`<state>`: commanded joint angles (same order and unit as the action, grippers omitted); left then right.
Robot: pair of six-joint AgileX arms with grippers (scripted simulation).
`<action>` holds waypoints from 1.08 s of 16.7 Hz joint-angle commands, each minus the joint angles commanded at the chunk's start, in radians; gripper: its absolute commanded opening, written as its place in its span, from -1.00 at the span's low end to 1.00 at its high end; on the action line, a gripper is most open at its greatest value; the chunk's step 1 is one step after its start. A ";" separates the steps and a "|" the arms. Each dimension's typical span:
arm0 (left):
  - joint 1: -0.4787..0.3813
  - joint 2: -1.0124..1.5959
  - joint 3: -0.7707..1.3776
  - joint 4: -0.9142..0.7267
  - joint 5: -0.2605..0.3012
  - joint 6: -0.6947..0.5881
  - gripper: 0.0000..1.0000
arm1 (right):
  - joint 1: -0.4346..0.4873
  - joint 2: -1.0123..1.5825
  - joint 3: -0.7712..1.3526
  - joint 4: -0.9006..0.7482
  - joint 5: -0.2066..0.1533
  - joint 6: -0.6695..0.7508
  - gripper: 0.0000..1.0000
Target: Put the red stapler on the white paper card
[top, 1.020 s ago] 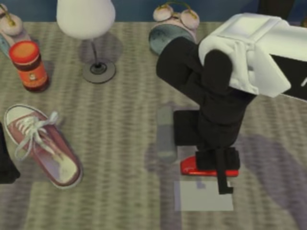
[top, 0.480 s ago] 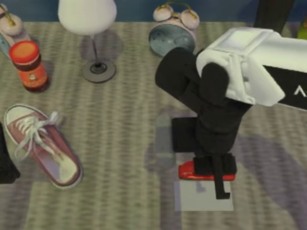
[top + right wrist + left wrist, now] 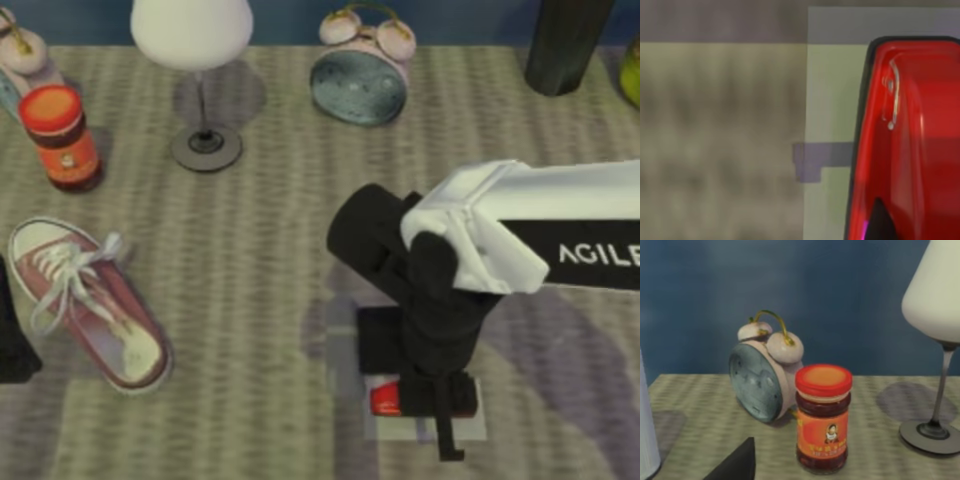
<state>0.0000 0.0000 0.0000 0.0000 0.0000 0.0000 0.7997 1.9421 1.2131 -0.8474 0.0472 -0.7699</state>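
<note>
Red stapler (image 3: 385,401) lies over the white paper card (image 3: 478,426), grasped by the right end effector (image 3: 432,398); left arm parked.

Bare bench (image 3: 250,300) lies open between the shoe (image 3: 88,300) and the white paper card (image 3: 478,428); lamp (image 3: 195,60), jar (image 3: 62,137) and clocks crowd the far edge.

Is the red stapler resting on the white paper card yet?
Cannot tell. Both views put the red stapler over the white paper card, but neither shows contact or a gap beneath it.

Table (image 3: 260,300) — shoe (image 3: 85,300), jar (image 3: 62,137), lamp (image 3: 200,60), clock (image 3: 360,70), card (image 3: 478,425).
</note>
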 joint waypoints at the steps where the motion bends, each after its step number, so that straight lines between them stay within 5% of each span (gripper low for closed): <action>1: 0.000 0.000 0.000 0.000 0.000 0.000 1.00 | 0.000 0.001 -0.002 0.002 0.000 0.000 -1.00; 4: 0.000 0.000 0.000 0.000 0.000 0.000 1.00 | 0.000 0.001 -0.002 0.002 0.000 0.000 -1.00; 17: 0.000 0.000 0.000 0.000 0.000 0.000 1.00 | 0.000 0.001 -0.002 0.002 0.000 0.000 0.96; 18: 0.000 0.000 0.000 0.000 0.000 0.000 1.00 | 0.000 0.001 -0.002 0.002 0.000 0.000 1.00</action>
<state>0.0000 0.0000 0.0000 0.0000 0.0000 0.0000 0.7998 1.9431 1.2111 -0.8452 0.0473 -0.7700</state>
